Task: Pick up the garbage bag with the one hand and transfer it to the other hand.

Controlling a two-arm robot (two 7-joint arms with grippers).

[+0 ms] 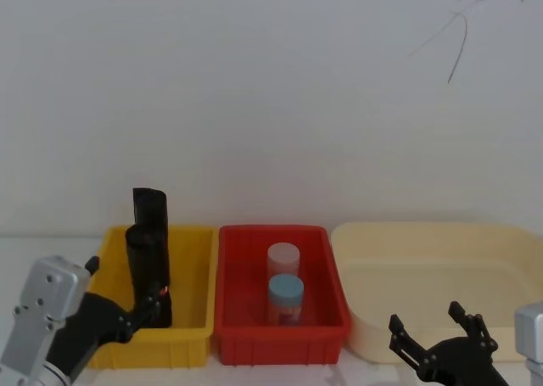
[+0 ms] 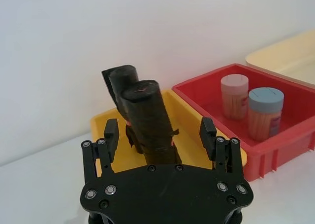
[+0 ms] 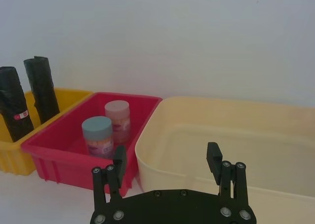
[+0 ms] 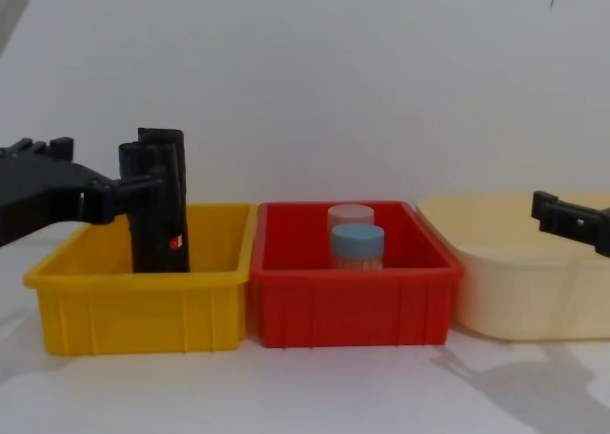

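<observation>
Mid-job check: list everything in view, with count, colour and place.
yellow bin: 1, yellow, left
red bin: 1, red, middle
tub: 1, cream, right
garbage bag: 1, black, red label, upright in yellow bin
plain roll: 1, black, behind it, same bin
pink-lidded jar: 1, pink, red bin, rear
blue-lidded jar: 1, blue, red bin, front
table: 1, white, underneath
left gripper: 1, black, open, fingers flanking garbage bag
right gripper: 1, black, open, before tub

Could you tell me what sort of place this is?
Probably a robot test bench: white table, plain wall, yellow bin, red bin and cream tub in a row, left gripper open around the garbage bag, right gripper by the tub.
</observation>
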